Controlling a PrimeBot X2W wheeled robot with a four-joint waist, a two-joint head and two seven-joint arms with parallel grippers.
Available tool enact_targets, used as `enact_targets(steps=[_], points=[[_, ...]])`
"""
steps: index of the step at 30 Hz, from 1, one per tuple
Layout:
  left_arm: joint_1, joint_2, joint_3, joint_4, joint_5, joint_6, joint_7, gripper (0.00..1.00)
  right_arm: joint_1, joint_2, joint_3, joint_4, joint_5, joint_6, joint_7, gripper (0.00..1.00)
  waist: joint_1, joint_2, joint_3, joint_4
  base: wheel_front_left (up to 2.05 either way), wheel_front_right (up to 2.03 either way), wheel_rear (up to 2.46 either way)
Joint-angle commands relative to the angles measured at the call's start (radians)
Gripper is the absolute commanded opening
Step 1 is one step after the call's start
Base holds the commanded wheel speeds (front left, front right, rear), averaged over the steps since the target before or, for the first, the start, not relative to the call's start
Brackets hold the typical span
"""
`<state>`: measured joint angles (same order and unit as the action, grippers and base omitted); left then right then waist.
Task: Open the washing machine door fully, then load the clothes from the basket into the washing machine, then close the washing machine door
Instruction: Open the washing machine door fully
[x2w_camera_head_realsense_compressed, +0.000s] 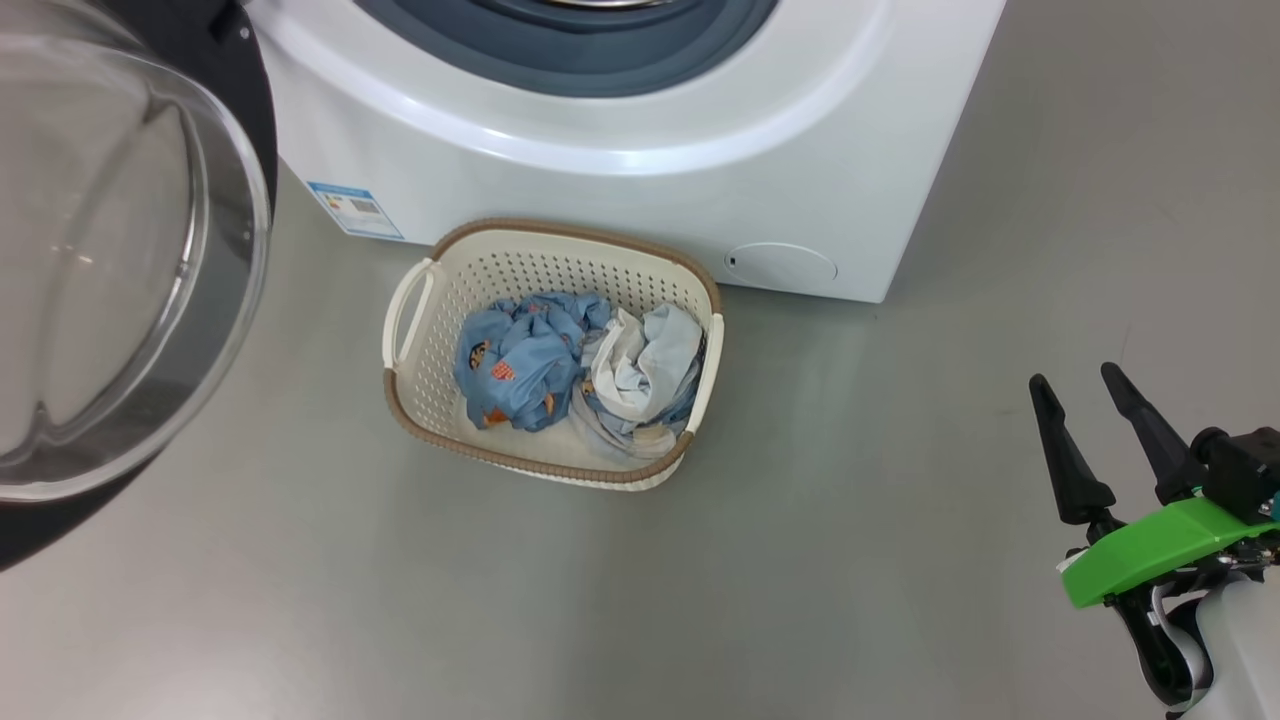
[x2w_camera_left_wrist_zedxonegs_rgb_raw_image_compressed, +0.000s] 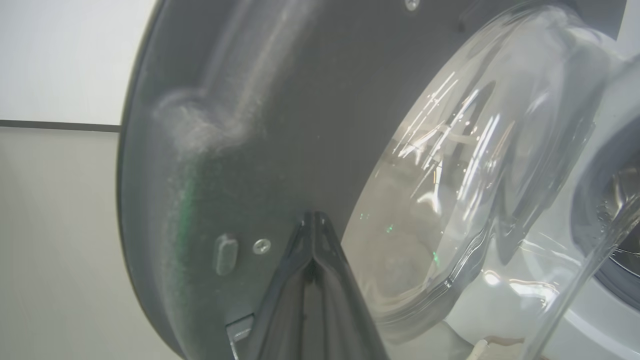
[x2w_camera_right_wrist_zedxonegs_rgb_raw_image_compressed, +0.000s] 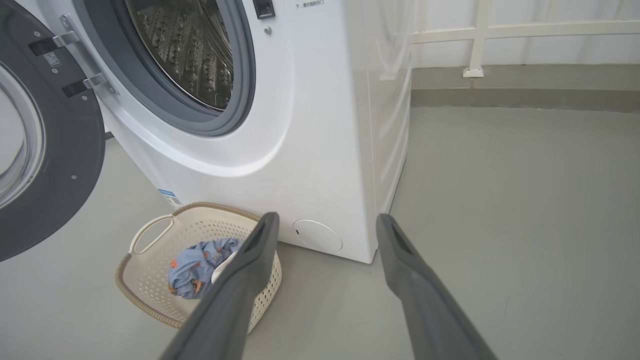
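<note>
My right claw sits at the lower right of the head view, its 2 dark fingers spread wide apart with nothing between them, pointing up and slightly to the left. A green housing sits behind the fingers, and a pale forearm runs off the bottom corner. The claw hangs over the bare grey floor, well to the right of the basket. My left claw is closed, its 2 fingers pressed together into 1 narrow point. It is aimed at the dark inner face of the washing machine door, just beside the edge of the clear glass bowl. I cannot tell whether the tips touch the door. The door stands swung open on the left side of the washing machine, and its glass bulge shows at the upper left of the head view. The steel drum lies exposed inside the grey rubber seal. The cream basket rests on the floor just in front of the machine, between a small blue label and a round white cap. The clothes lie crumpled inside it, a blue garment with orange prints on the left and a white and pale grey one on the right.
</note>
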<state>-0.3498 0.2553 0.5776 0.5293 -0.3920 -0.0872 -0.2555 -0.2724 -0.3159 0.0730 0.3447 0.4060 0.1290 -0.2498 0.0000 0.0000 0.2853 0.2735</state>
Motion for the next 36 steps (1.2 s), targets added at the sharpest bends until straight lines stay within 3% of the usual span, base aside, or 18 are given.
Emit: enact_targets(steps=[1,12,23,36], points=[[-0.032,0.078,0.042,-0.001,0.017,-0.001,-0.006,0.0,-0.017,-0.017,0.022,-0.025,-0.014,0.002,-0.012,1.0,0.0,0.0,0.012,-0.002,0.0,0.0,0.0],[-0.157,0.169,0.106,0.166,0.047,-0.028,-0.006,0.0,-0.055,-0.028,0.038,-0.023,-0.017,0.002,-0.012,1.0,0.0,0.0,0.069,-0.019,0.0,0.0,0.0],[-0.261,0.249,0.152,0.283,0.115,-0.029,-0.006,0.0,-0.076,-0.036,0.042,-0.028,-0.021,0.002,-0.012,1.0,0.0,0.0,0.113,-0.034,0.0,0.0,0.0],[-0.295,0.272,0.18,0.353,0.166,-0.03,-0.006,0.0,-0.076,-0.023,0.046,-0.016,-0.021,0.002,-0.012,1.0,0.0,0.0,0.09,-0.04,0.0,0.0,0.0]])
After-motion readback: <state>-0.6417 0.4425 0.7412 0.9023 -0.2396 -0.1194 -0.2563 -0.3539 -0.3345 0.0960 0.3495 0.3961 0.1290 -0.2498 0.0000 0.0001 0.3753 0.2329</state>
